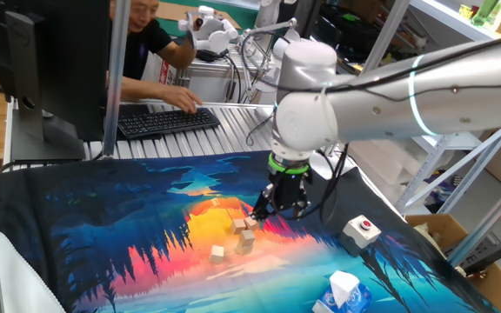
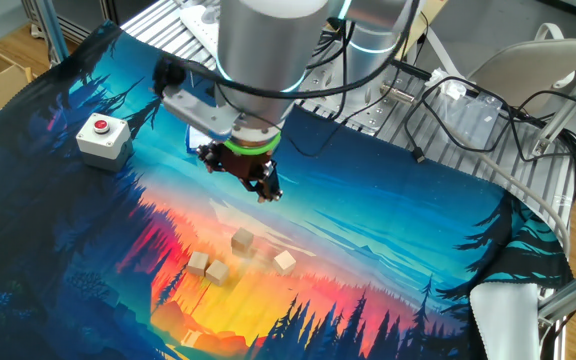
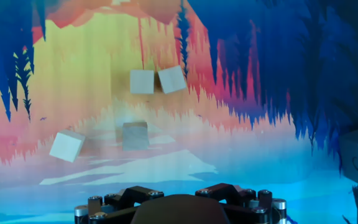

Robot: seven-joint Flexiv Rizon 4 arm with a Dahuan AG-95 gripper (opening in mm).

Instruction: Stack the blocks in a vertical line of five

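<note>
Matt pale wooden blocks (image 3: 142,81) lie on a smooth printed cloth (image 3: 241,155)

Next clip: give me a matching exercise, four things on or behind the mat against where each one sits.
Things:
1. red-button box
2. tissue pack
3. keyboard
4. blocks

Places:
A. scattered on the orange-yellow patch of the mat
B. behind the mat, under a person's hand
C. cut off by the bottom edge of one fixed view
D. alone on dark blue mat, apart from the cubes

Pairs: 1-D, 2-C, 3-B, 4-A
</note>
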